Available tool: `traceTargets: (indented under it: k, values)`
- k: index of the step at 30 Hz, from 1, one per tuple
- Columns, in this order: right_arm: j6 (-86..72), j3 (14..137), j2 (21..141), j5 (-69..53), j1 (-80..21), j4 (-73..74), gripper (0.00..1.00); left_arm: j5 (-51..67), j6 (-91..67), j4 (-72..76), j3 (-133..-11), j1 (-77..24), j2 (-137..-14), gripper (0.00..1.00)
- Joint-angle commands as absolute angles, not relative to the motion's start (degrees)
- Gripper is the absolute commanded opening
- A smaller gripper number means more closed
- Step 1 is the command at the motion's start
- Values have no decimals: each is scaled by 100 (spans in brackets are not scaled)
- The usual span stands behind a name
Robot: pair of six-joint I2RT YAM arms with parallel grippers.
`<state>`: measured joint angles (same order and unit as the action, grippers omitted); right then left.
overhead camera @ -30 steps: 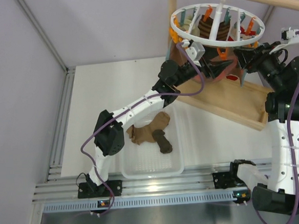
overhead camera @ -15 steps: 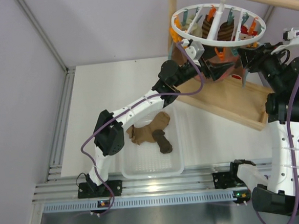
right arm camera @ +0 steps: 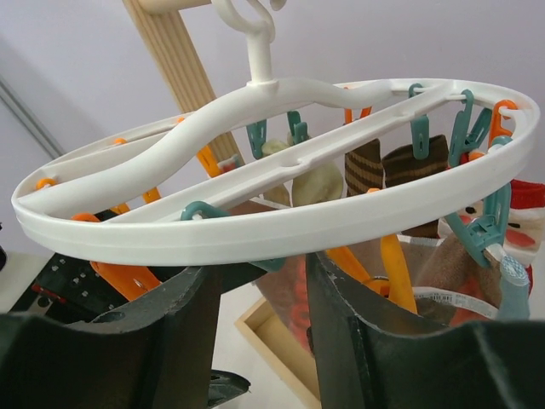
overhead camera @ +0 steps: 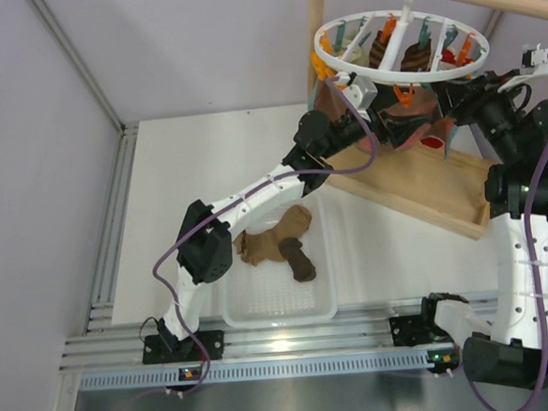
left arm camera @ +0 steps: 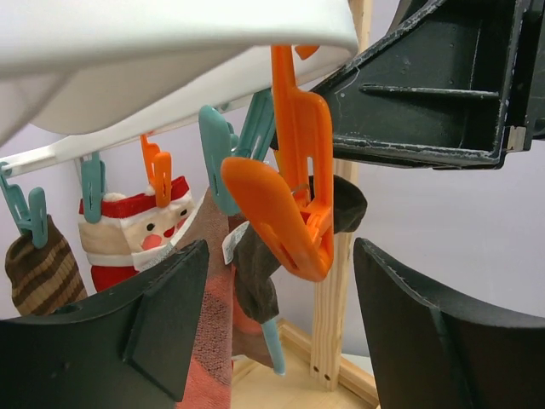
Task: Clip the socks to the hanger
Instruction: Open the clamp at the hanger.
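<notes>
The white hanger (overhead camera: 399, 44) hangs from the wooden rod, and several socks are clipped to its pegs. My left gripper (left arm camera: 281, 328) is open just below the rim, with an orange peg (left arm camera: 285, 196) hanging empty above the gap. My right gripper (right arm camera: 255, 332) sits under the rim (right arm camera: 281, 217) with its jaws narrowly apart. A teal peg (right arm camera: 294, 260) hangs at their tips and nothing is visibly pinched. A tan sock (overhead camera: 272, 239) and a dark brown sock (overhead camera: 298, 258) lie in the white basket (overhead camera: 281, 308).
A wooden frame with an upright post (overhead camera: 316, 19) and a base tray (overhead camera: 423, 190) stands at the back right, under the hanger. A Santa-print sock (left arm camera: 136, 230) and a reddish cloth (left arm camera: 213, 341) hang close to my left gripper. Both arms crowd together beneath the ring.
The right gripper has risen slightly toward the rim, and the hanger has shifted a little upward in view. The left arm has barely moved. The socks in the basket are unchanged.
</notes>
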<state>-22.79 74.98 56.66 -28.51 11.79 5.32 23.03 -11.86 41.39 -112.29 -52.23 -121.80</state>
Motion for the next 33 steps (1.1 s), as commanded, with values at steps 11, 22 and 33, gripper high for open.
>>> traceTargets:
  k: [11, 22, 33]
  values:
    - [-2259, 7198, 5362, -2865, 1107, -35, 47, 1784, -1511, 4675, -11812, -5194, -12462, 77]
    - [-2109, 7312, 5150, -2936, 1116, 378, 47, 2416, -2302, 5282, -12506, -5115, -13016, 83]
    - [-2267, 7330, 5238, -2918, 1134, 308, 47, 2672, -2514, 5431, -12744, -5177, -13201, 65]
